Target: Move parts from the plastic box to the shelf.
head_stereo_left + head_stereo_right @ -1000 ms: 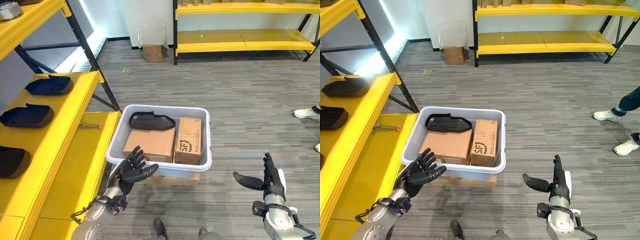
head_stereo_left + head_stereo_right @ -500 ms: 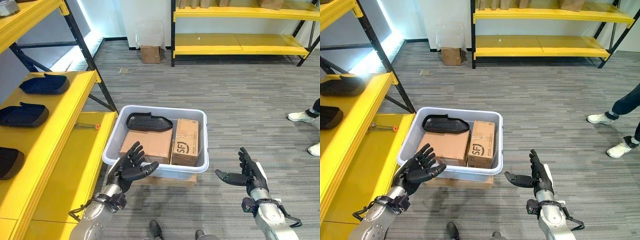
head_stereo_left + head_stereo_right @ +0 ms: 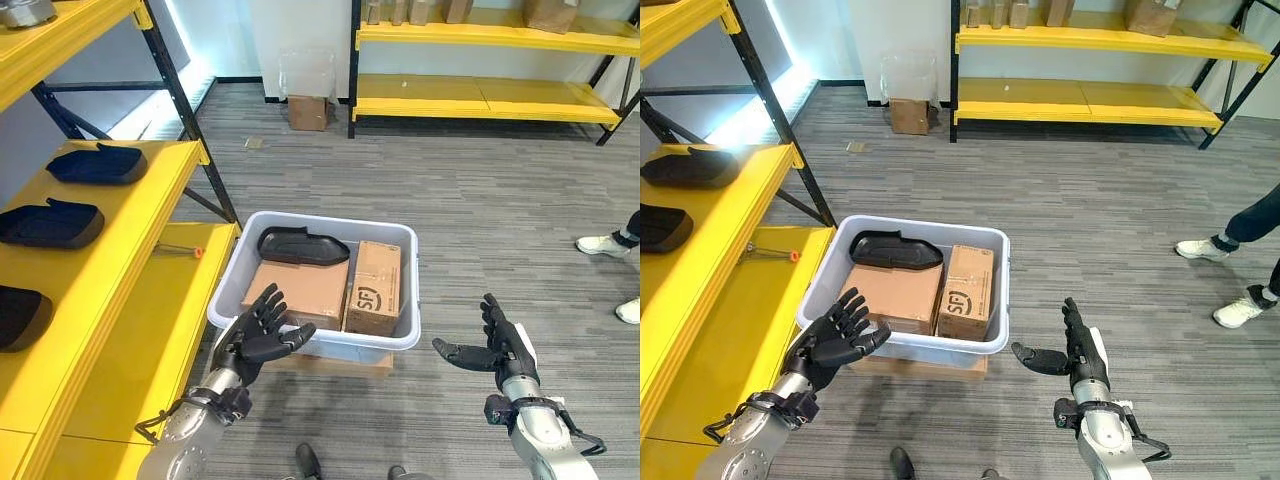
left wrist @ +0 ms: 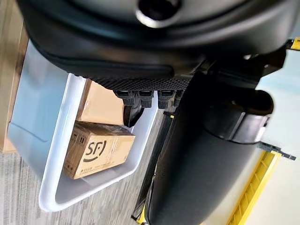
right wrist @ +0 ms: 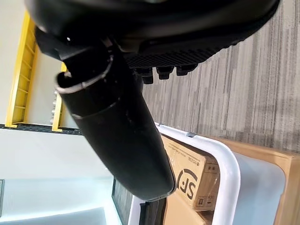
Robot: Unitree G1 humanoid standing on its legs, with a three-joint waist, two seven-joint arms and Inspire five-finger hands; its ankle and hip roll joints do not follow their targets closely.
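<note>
Three dark parts already on the shelf; one part left in the plastic box. Left hand and right hand empty, fingers spread apart, flanking the box

Glossy pale plastic box holds matt cardboard cartons and a black moulded part.

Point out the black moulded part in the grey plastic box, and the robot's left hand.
Black moulded part (image 3: pixel 303 246), left eye view, its middle.
Grey plastic box (image 3: pixel 412 296), left eye view, right rim.
Left hand (image 3: pixel 253 340), left eye view, palm.
</note>
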